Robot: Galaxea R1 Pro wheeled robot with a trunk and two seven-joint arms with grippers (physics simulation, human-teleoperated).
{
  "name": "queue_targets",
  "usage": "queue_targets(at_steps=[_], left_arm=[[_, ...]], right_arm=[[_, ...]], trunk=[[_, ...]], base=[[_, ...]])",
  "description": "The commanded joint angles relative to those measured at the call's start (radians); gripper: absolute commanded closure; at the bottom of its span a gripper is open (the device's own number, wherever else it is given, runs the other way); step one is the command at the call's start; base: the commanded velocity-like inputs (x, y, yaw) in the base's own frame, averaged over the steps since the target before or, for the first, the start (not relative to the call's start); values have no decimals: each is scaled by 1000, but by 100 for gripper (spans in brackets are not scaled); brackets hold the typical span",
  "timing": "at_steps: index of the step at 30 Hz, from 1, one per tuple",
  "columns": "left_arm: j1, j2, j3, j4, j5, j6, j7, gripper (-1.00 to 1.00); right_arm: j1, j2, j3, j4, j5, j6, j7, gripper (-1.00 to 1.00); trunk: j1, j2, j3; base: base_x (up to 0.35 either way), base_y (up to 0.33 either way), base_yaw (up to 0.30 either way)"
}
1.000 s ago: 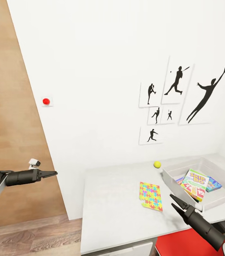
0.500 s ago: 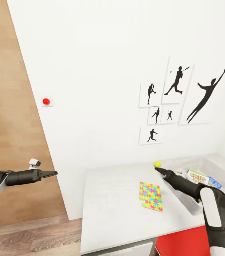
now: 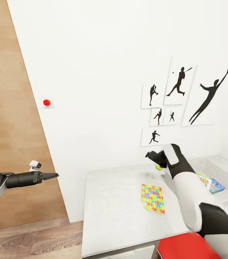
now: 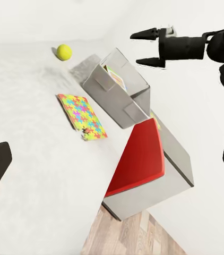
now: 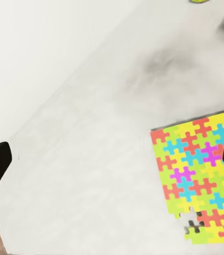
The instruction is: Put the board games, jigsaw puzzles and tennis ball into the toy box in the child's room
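A yellow tennis ball (image 3: 159,167) lies at the back of the white table (image 3: 110,208), near the wall. My right gripper (image 3: 150,156) hovers high over the table, open with nothing held; the left wrist view shows its fingers (image 4: 137,49) spread. A colourful jigsaw puzzle (image 3: 153,198) lies flat mid-table, seen too in the right wrist view (image 5: 197,175). The grey toy box (image 3: 224,166) stands at the right and holds board games (image 3: 214,185), partly hidden by my right arm. My left gripper (image 3: 54,176) hangs open left of the table, away from everything.
A red seat (image 3: 186,248) sits under the table's front right corner. The white wall behind the table carries baseball silhouette pictures (image 3: 178,97) and a red button (image 3: 46,102). A wooden panel (image 3: 9,126) and wood floor lie to the left.
My right arm has swung up from the table's front edge, past the toy box, to high over the table. The left arm has stayed still.
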Motion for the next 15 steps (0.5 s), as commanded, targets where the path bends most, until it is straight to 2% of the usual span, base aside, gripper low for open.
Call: queue_targets(at_steps=[1, 2, 5, 10, 15], left_arm=[[-1, 2, -6, 0, 5, 11, -2, -100], [-1, 2, -6, 0, 5, 11, -2, -100], [-1, 2, -5, 0, 5, 10, -2, -100], [-1, 2, -5, 0, 6, 9, -2, -100], [-1, 3, -5, 0, 6, 9, -2, -100]], right_arm=[[-19, 3, 8, 35, -8, -20, -19, -100], [-48, 5, 31, 100, -7, -59, -31, -100], [-80, 3, 71, 197, -7, -114, -37, -100], [-96, 5, 125, 250, -6, -149, -38, -100], [-100, 6, 173, 228, -5, -156, -38, -100]], trunk=[[1, -2, -2], [1, -2, -2], [1, -2, -2], [1, -2, -2], [1, -2, -2]], base=[[0, 0, 0], [0, 0, 0], [0, 0, 0], [0, 0, 0], [0, 0, 0]])
